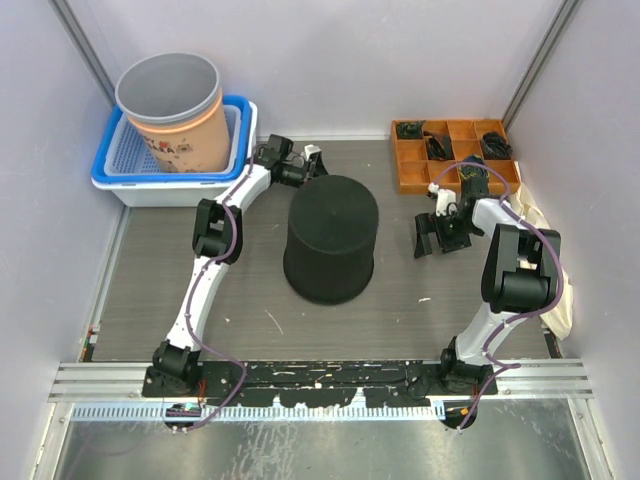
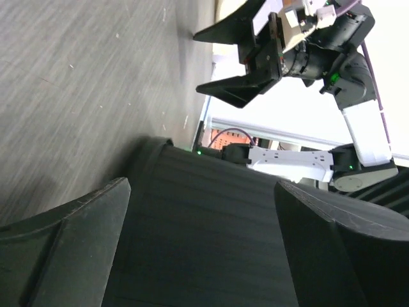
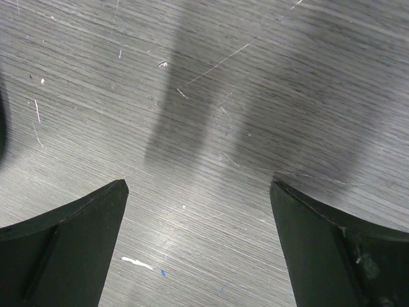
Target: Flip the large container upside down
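Note:
The large container [image 1: 332,225], a black ribbed bucket, stands mouth down in the middle of the table with its closed base facing up. My left gripper [image 1: 312,166] is at its far left side, open. In the left wrist view the container's wall [image 2: 211,224] fills the space ahead of my left gripper [image 2: 201,185], and neither finger visibly presses on it. My right gripper [image 1: 436,238] hangs open to the right of the container, apart from it. Only bare table shows under my right gripper [image 3: 198,185] in its own view. It also appears beyond the container as the right gripper [image 2: 199,61].
A peach bucket [image 1: 175,110] sits in a blue basket [image 1: 110,165] inside a white tub at the back left. An orange compartment tray [image 1: 410,165] with black parts is at the back right. A pale cloth [image 1: 555,270] lies along the right wall.

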